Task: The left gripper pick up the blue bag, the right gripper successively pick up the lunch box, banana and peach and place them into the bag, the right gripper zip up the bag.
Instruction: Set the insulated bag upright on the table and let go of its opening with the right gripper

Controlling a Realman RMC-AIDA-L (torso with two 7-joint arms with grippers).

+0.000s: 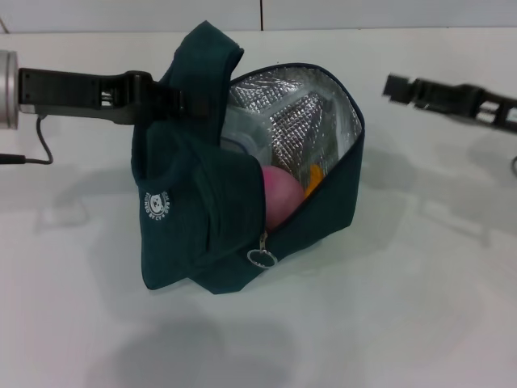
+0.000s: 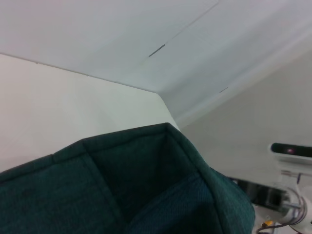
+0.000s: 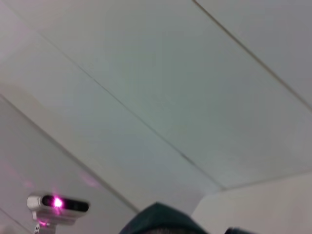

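The blue bag point(image 1: 178, 234) hangs tilted just over the white table, its mouth open and its silver foil lining showing. My left gripper point(image 1: 176, 101) reaches in from the left and is shut on the bag's handles; the left wrist view is filled low down by the bag's fabric point(image 2: 122, 185). Inside the bag I see the pink peach point(image 1: 279, 194), a bit of the orange-yellow banana point(image 1: 313, 179) behind it, and a clear edge of the lunch box point(image 1: 242, 136). The ring zipper pull point(image 1: 261, 257) hangs at the front corner. My right gripper point(image 1: 397, 87) hovers apart, right of the bag.
The white table point(image 1: 420, 307) spreads around the bag. A black cable point(image 1: 36, 145) trails from the left arm at the far left. The right wrist view shows walls, a sensor head point(image 3: 58, 204) with a pink light, and the bag's top point(image 3: 161, 219).
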